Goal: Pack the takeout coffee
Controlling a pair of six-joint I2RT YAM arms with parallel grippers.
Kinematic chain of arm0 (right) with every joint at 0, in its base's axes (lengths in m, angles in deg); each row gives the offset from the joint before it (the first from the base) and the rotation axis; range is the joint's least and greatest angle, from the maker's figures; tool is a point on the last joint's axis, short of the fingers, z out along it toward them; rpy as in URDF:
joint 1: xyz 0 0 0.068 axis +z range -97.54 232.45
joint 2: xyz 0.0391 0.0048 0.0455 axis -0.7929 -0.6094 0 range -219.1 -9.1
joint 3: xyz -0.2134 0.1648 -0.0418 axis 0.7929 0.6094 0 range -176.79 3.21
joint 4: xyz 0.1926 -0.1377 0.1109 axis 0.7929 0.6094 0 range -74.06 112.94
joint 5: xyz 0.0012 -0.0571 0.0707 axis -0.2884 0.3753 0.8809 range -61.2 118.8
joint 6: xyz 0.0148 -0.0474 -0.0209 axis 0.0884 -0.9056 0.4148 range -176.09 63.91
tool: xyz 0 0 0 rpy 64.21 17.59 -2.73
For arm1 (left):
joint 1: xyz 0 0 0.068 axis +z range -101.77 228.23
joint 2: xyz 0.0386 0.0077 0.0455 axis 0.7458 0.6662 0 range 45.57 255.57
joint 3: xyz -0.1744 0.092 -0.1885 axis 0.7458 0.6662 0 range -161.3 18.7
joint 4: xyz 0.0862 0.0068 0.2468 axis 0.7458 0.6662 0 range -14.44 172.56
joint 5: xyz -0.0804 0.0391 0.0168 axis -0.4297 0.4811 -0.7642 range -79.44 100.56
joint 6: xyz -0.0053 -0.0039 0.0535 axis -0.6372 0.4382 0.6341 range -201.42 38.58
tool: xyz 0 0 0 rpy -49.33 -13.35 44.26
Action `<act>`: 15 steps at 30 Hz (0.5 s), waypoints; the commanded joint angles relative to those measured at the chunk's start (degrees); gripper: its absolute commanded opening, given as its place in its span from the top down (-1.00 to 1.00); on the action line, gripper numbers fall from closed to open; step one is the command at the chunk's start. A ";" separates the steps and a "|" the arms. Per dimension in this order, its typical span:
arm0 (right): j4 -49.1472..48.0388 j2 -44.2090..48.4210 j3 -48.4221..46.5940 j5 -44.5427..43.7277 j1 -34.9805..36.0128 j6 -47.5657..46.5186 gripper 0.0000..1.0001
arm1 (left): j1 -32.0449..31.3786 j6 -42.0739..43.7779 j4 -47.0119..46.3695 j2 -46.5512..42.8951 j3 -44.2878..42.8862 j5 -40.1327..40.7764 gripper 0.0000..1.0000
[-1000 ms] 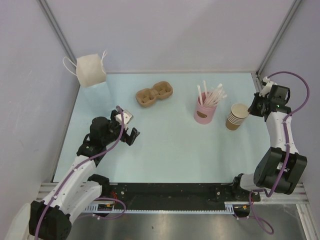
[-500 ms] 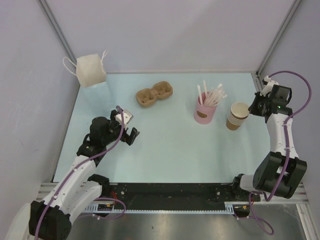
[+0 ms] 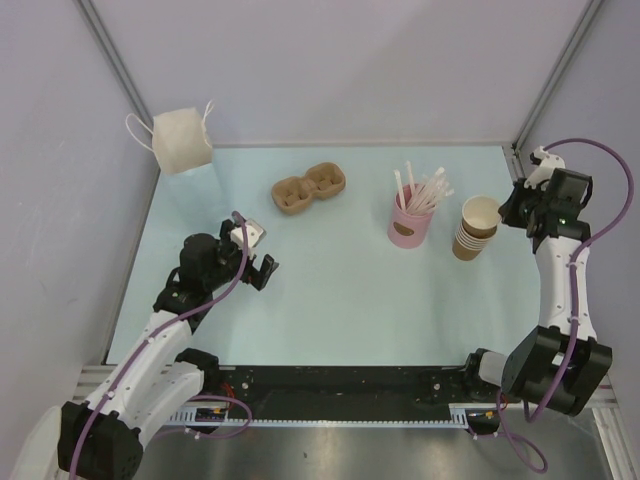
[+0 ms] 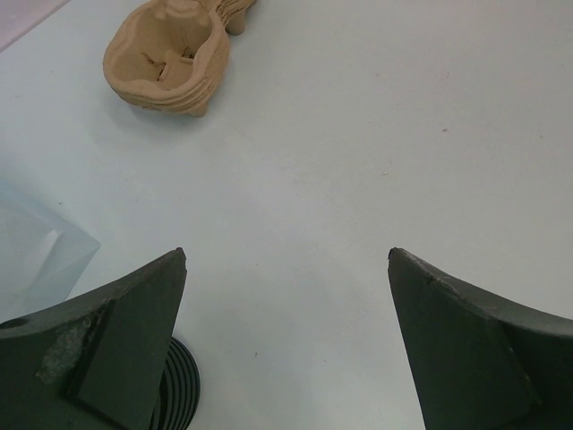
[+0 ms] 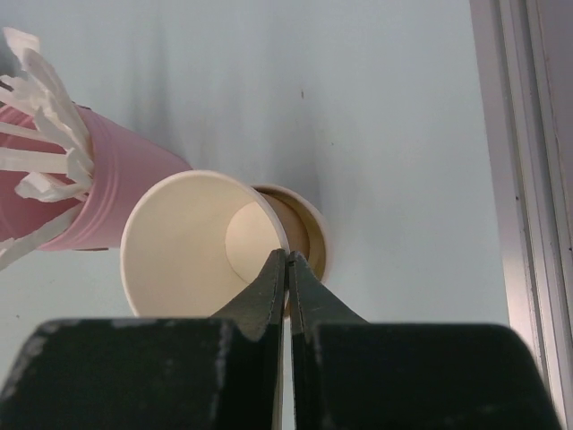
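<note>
A: Surroundings are being logged. A pink cup (image 3: 408, 228) of white straws (image 3: 425, 188) is standing just left of the stack of nested tan cups (image 3: 465, 244). A pulp carrier (image 3: 310, 188) is lying further left. A white bag (image 3: 182, 140) is sitting at the far left corner of the pale blue surface (image 3: 350, 290).

B: Anything crowding the work?

A: The pink cup is. In the right wrist view its wall is being seen close beside the paper cup (image 5: 183, 246).

B: Cup position and axis?

A: It is being held atop the stack, near the surface's right edge. The mouth is facing up and the long axis is near upright, offset toward the pink cup. Whether it is clear of the stack cannot be told.

B: Grippers?

A: The right gripper (image 5: 286, 262) is pressed together, and the cup's near wall is being pinched at the rim. The left gripper (image 4: 286, 255) is spread wide over bare surface, nothing being held. Black lids (image 4: 181, 399) are lying beside its left finger.

B: Materials?

A: The cup is tan kraft outside and smooth cream inside, round and tapered. The carrier is rough moulded fibre. The lids are ribbed.
</note>
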 commanded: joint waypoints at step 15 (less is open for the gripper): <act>-7.46 12.15 2.57 3.64 -0.27 -0.61 1.00 | -0.14 0.63 -2.78 -1.57 0.45 1.47 -0.99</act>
